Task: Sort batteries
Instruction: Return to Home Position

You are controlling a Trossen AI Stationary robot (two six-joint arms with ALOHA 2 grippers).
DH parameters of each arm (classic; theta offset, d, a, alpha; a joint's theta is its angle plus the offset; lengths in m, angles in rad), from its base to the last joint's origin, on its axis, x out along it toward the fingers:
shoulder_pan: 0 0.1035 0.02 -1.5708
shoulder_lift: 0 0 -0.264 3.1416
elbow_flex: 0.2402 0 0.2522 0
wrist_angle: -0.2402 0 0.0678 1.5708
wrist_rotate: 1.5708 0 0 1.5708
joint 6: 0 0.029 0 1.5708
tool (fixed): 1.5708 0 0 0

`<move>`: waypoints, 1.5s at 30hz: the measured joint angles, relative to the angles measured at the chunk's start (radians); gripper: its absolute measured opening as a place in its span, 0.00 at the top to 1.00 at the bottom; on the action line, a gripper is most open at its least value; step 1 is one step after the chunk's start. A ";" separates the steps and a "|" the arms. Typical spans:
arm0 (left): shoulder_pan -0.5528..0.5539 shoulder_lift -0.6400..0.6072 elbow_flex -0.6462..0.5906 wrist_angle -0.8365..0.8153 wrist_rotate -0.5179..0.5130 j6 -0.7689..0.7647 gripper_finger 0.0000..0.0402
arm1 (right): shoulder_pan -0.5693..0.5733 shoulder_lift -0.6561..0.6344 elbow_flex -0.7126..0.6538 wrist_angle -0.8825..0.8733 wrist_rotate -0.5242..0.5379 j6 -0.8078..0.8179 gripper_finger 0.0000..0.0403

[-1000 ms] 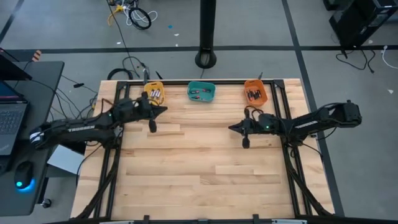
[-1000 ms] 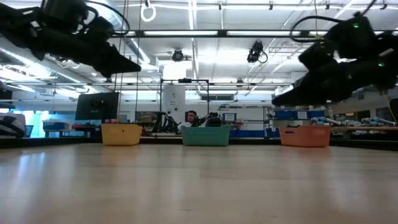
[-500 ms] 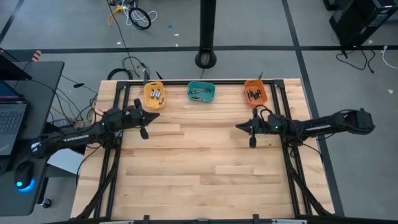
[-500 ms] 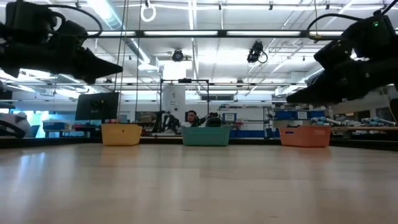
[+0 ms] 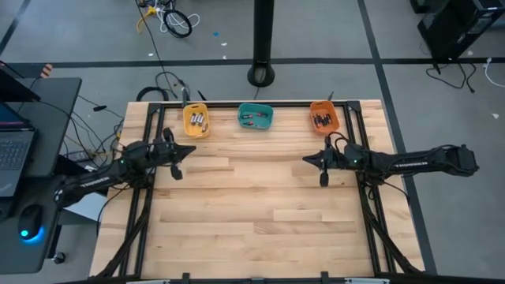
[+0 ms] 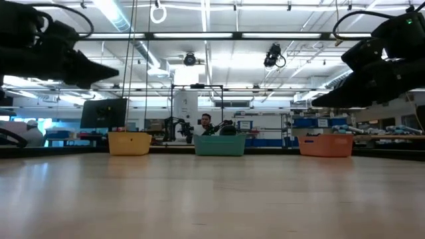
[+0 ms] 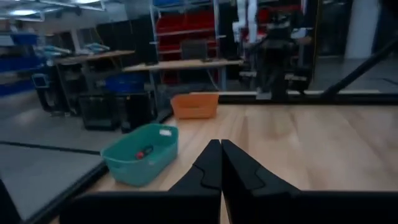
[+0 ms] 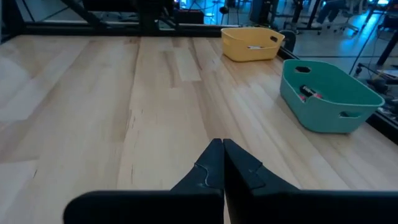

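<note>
Bench (image 5: pixel 252 213) space looks safe: no loose cell shows on its boards in the high view, so there is little to knock about. Left arm (image 5: pixel 95 180) at 9 o'clock and right arm (image 5: pixel 410 163) at 3 o'clock hang above it. A swing toward 12 o'clock could, I judge, clip a bin. Yellow bin (image 5: pixel 186 122) at 11 o'clock, green bin (image 5: pixel 241 118) at 12 and orange bin (image 5: pixel 335 118) at 1 stand along the far edge, and look light enough to slide or tip. Left tool (image 5: pixel 189 150) and right tool (image 5: pixel 306 161) are both clenched on nothing, fingers (image 7: pixel 205 168) pressed together, so neither can drop anything. Batteries (image 5: pixel 198 122) lie inside the three bins. A bumped bin would spill and mix them, undoing the sort.
</note>
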 joint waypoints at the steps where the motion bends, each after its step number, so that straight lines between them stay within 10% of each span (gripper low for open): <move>1: -0.005 0.001 0.000 0.002 -0.015 0.002 0.99 | 0.000 -0.014 0.000 -0.014 0.002 0.003 0.99; 28: -0.228 0.003 0.017 -0.028 -0.273 0.026 0.98 | 0.001 -0.488 0.001 -0.388 0.001 0.029 0.99; 45: -0.227 0.016 0.000 0.012 -0.236 -0.060 0.97 | -0.059 -0.413 0.003 -0.396 -0.029 0.138 0.98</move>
